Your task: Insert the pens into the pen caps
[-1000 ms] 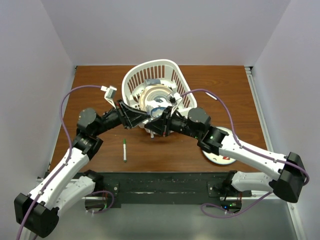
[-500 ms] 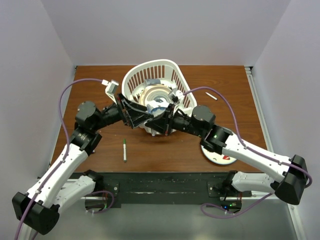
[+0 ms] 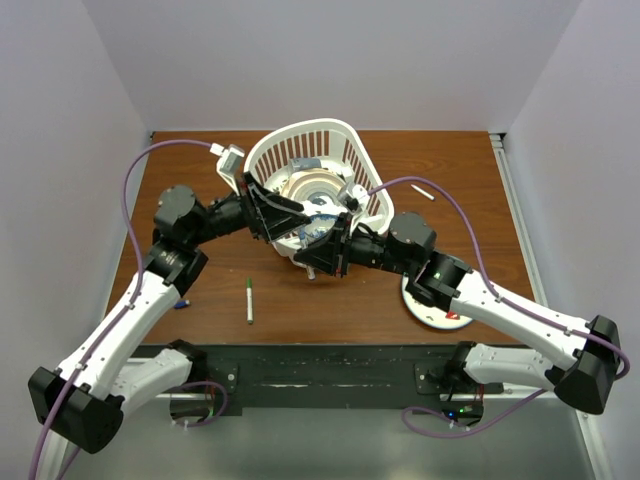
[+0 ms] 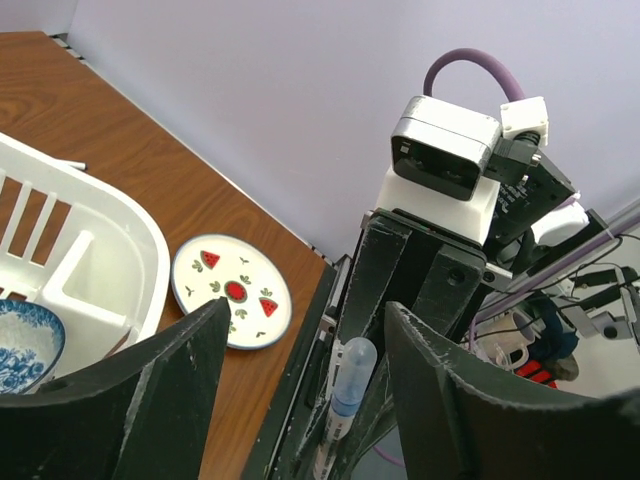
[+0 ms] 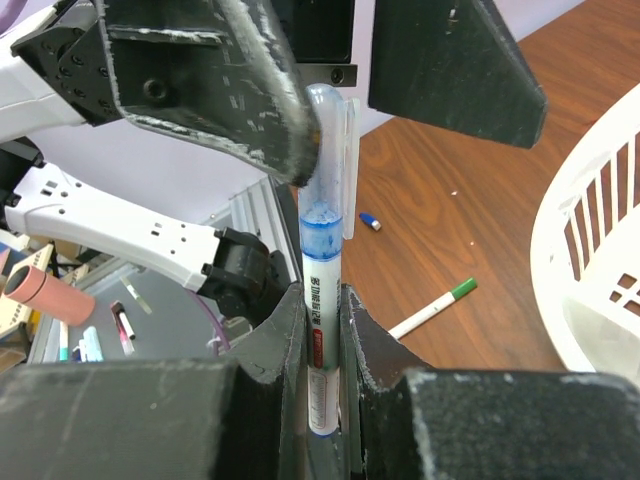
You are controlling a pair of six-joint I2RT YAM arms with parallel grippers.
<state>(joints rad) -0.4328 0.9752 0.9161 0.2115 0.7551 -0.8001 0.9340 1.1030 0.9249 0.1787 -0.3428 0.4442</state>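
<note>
Left fingers (image 4: 170, 400): spread wide, gripping nothing. They are raised off the table (image 3: 330, 300) in front of the basket (image 3: 262, 165) and straddle the top of the work piece.

Between the arms: one pen (image 5: 320, 340), upright, with a slim white barrel that has printing along it. A clear cap (image 5: 322, 150) with a side clip sits over its blue tip. Cap looks pushed home, though the seam is too small to confirm. One left finger overlaps the cap in the right wrist view; contact cannot be told.

Right fingers (image 5: 275, 350): narrow, clamped on the lower barrel of that pen.

Step in hand, as judged: seating or checking this cap. To do it well, keep the barrel vertical and firmly pinched, and press straight down along the pen's axis. Don't push sideways on the clip, and clear the left fingers upward rather than across.

Elsewhere on the table: blue cap (image 5: 370, 222) lies loose near the left arm. A green-capped pen (image 3: 249, 300) lies flat just right of it. A third pen (image 3: 422, 192) lies far right of the basket, uncapped as far as can be seen.
</note>
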